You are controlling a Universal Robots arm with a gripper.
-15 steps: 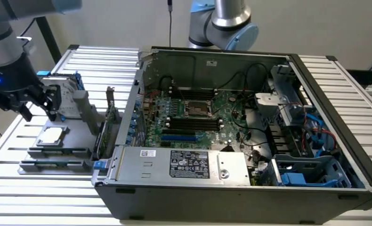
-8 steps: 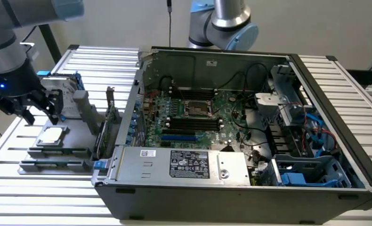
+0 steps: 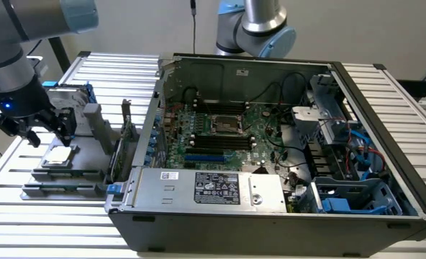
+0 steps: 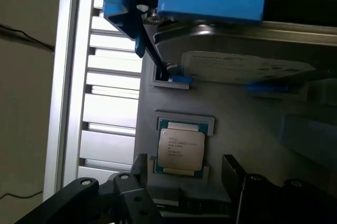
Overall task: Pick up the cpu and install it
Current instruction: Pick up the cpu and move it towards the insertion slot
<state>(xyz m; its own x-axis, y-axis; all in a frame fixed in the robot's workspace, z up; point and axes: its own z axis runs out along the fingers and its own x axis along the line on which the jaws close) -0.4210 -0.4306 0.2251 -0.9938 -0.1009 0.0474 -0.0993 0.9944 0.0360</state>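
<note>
In grey holder [image 3: 83,157]: cpu [image 4: 181,150] flat, lid up, squarish; gripper [image 3: 51,141] above, spread.

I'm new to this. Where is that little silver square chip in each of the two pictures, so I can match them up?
Exterior view: the cpu lies on the grey tray at the exterior view's left, just under the gripper.
Wrist view: the cpu sits in its square seat, framed by the gripper's open dark fingers.
Shared landmark: the blue-framed hard drive beside it.
</note>
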